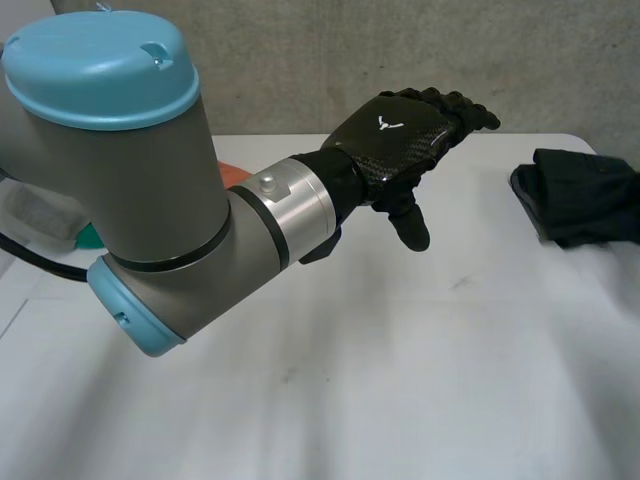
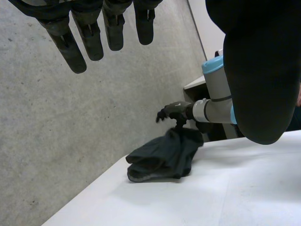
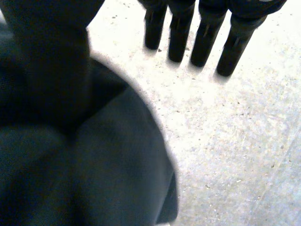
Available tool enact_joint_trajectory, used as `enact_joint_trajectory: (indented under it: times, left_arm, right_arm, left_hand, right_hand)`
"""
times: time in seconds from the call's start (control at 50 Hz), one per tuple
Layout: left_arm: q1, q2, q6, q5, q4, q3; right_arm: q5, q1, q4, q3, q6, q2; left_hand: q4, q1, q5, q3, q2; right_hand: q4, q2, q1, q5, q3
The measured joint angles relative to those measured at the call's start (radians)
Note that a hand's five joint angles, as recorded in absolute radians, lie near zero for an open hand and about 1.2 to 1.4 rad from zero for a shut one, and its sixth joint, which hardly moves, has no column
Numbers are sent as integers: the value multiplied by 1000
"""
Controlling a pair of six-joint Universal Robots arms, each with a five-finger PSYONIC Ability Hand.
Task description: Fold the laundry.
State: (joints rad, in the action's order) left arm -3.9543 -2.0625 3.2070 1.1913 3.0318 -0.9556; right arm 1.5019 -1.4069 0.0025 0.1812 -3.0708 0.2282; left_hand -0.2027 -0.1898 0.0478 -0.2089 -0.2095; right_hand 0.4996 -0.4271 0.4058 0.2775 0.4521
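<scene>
A dark crumpled garment [image 1: 582, 195] lies bunched at the table's far right edge. In the left wrist view the garment [image 2: 164, 155] sits near the table's back edge, and my right hand [image 2: 171, 112] hovers just above it, thumb pointing down at the cloth. From its own wrist camera, my right hand [image 3: 207, 37] has straight fingers in front of the concrete wall, while the garment [image 3: 117, 165] lies under its palm and thumb. My left hand [image 1: 400, 140] is raised over the middle of the table, well left of the garment, fingers [image 2: 75, 47] straight and holding nothing.
The white table [image 1: 400, 380] stretches wide in front. My left arm [image 1: 150, 200] takes up the near left. Behind it an orange thing [image 1: 232, 172] and a green thing [image 1: 88, 238] peek out. A concrete wall [image 1: 330, 60] stands behind the table.
</scene>
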Motion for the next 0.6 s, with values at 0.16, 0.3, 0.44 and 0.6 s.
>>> enact_joint_trajectory:
  times: [0.16, 0.3, 0.44, 0.6]
  left_arm:
    - [0, 0, 0, 19, 7, 0]
    - [-16, 8, 3, 104, 10, 2]
    - [-128, 15, 26, 278, 18, 41]
    - [-418, -74, 267, 457, 24, 146]
  right_arm:
    - [-2, -4, -9, 147, 48, 91]
    - [-11, -8, -105, 537, 156, 380]
    - [-42, -13, -244, 965, 278, 689]
    - [-248, -139, -364, 1464, 471, 1011]
  left_hand:
    - [0, 0, 0, 0, 0]
    - [0, 0, 0, 0, 0]
    - [0, 0, 0, 0, 0]
    - [0, 0, 0, 0, 0]
  right_hand:
    - [-290, 215, -182, -230, -243]
    - [-290, 215, -182, -231, -243]
    - [-290, 215, -182, -234, -243]
    - [-290, 215, -182, -235, -243]
